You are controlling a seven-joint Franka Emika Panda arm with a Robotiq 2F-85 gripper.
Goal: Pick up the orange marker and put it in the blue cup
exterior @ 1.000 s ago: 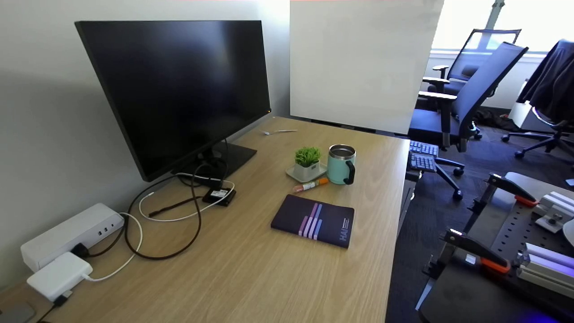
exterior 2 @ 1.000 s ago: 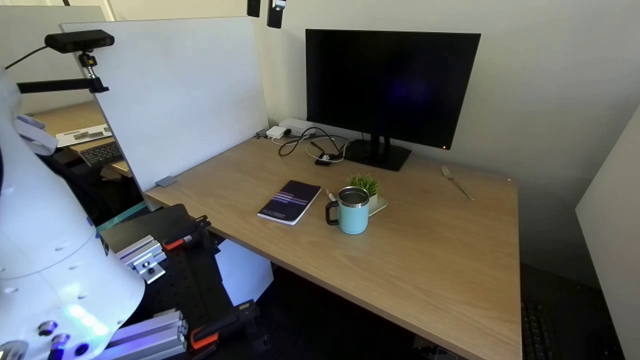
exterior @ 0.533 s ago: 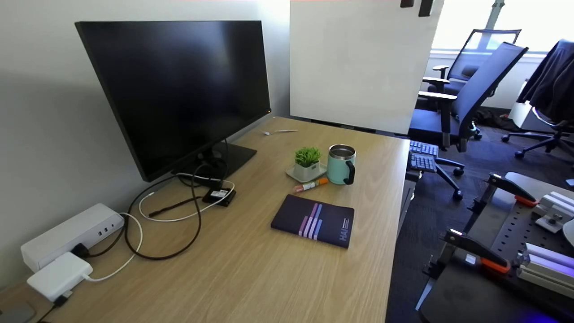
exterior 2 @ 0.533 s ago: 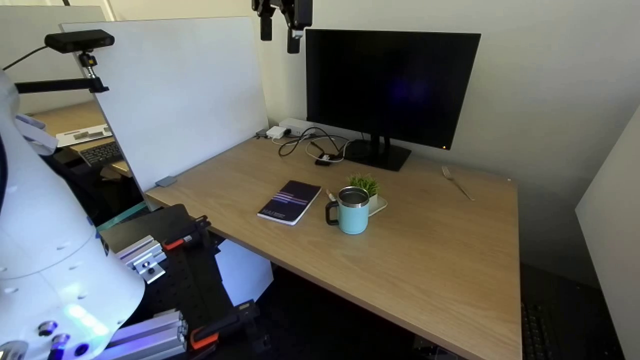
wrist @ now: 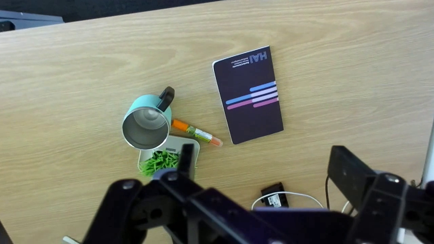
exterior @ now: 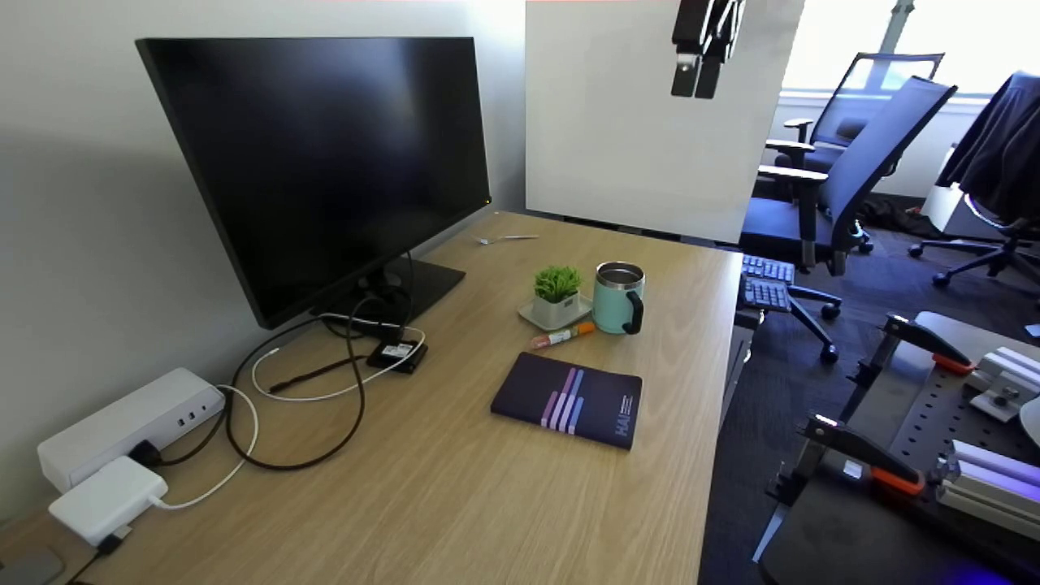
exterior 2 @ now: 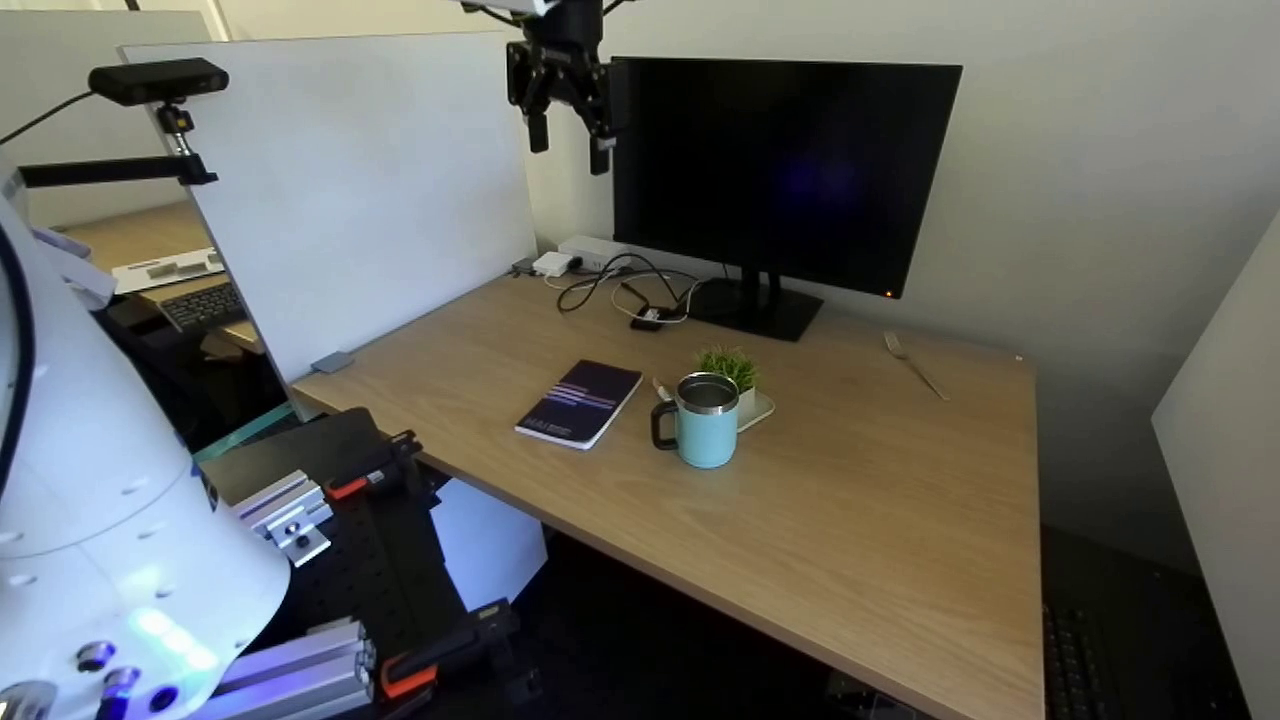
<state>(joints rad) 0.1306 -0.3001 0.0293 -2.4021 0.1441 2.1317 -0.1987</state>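
Black fingers [exterior 2: 600, 158] up high, hanging well above the pale wood-grain table [exterior 2: 880, 500], and they're parted wide, a broad gap showing in the wrist view. Through that gap, down on the table, there's a black plastic adapter [wrist: 275, 199] with a white label. One finger partly hides a flat white tray [wrist: 188, 140] bearing a tufted green plant [wrist: 159, 162]. Just out past that fingertip, the slim orange marker [wrist: 197, 133], label round its middle, lies flat on the table, cap end right by the teal-blue cylindrical cup [wrist: 147, 123]; whether they touch, I can't tell. That cup stands upright, farther out from the fingers, steel rim, black handle. Straight ahead of the gap lies a dark purple notebook [wrist: 249, 98] striped in pink, white and blue. Behind the fingers in an exterior view, partly overlapped by them, stands a wide black monitor [exterior 2: 780, 180]; well apart from them, a metal fork [exterior 2: 915, 367] lies on the table.
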